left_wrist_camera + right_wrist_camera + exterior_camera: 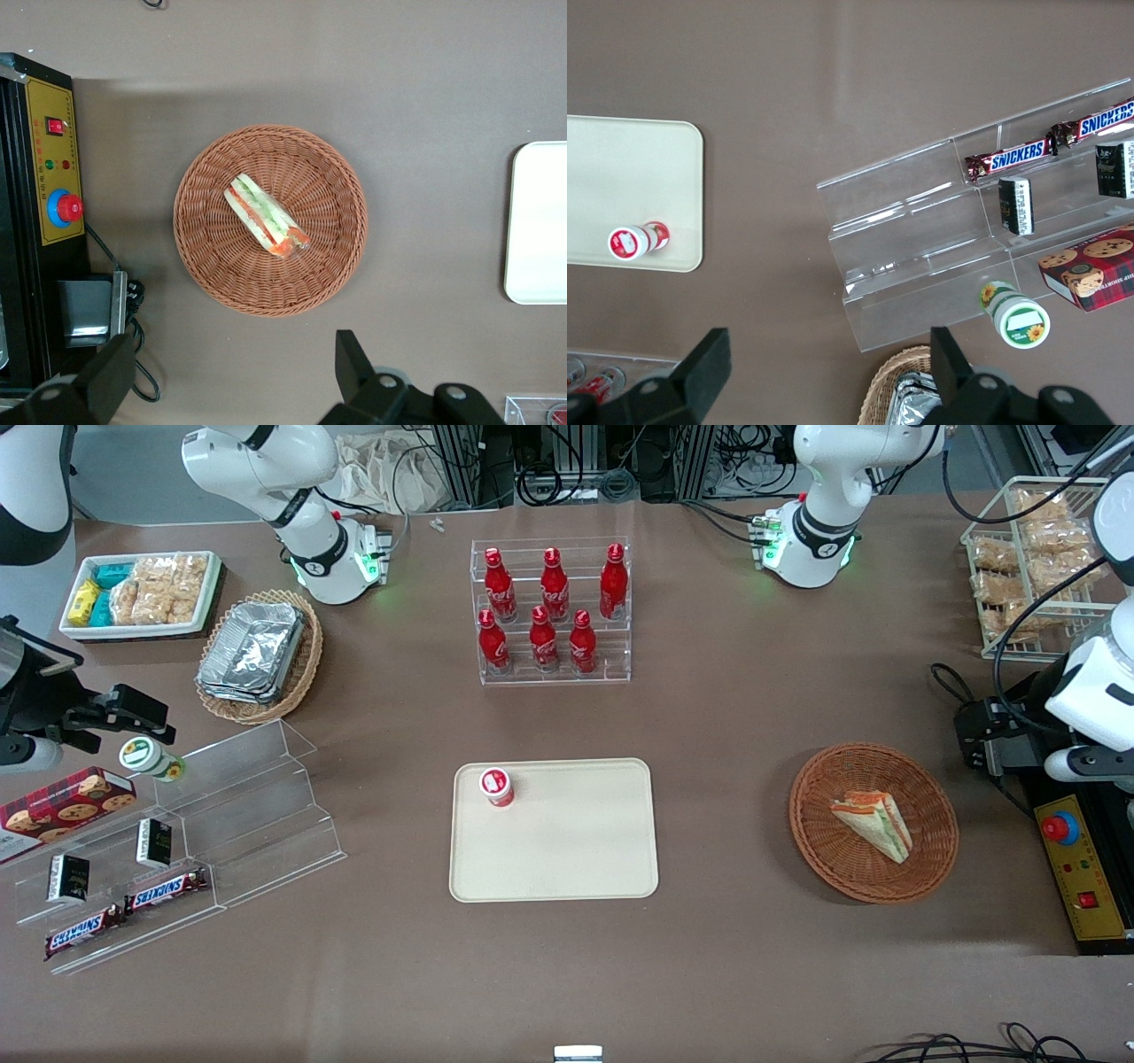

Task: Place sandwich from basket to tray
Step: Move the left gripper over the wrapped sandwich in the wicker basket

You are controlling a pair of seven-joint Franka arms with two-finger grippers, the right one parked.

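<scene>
I see the brown table [726, 717] carrying everything, with the beige tray [567, 850] lying flat near the middle of its camera-side half. The tray is bare apart from a small red-and-white cup [497, 786] standing in the corner that is farther from the front camera and toward the parked arm's end. Well apart from it, toward the working arm's end of the table, I have the round reddish-brown basket [921, 850], close to the black control box [1076, 868] at that table edge. The sandwich [873, 821] lies on its side near the middle of the basket floor, its filling stripes showing. My gripper [235, 376] hangs high above the table roughly over the basket, its two fingers [350, 359] spread wide apart and holding nothing.
</scene>
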